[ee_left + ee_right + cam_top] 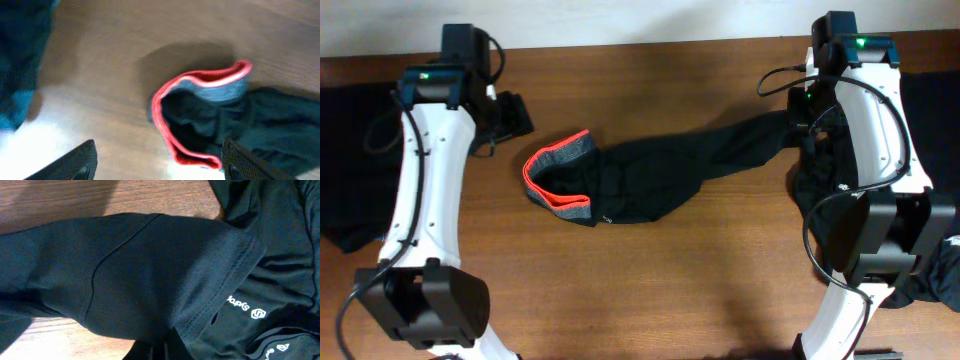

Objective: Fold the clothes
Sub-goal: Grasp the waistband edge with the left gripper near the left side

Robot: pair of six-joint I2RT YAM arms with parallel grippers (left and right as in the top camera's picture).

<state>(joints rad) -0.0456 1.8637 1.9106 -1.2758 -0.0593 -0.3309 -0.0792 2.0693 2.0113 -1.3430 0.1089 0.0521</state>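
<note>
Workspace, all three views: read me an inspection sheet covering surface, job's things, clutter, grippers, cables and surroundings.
Surface: brown wooden table.
Job's things: black trousers lie unfolded mid-table, their red-edged grey waistband gaping open, one leg stretched toward the right arm; more black clothes are heaped at the right and left edges, some with white logos.
Clutter: nothing seen.
Grippers: left gripper open above the waistband; right gripper closed on the black fabric.
Cables: black cables run along both arms.
Surroundings: pale wall behind the table.
</note>
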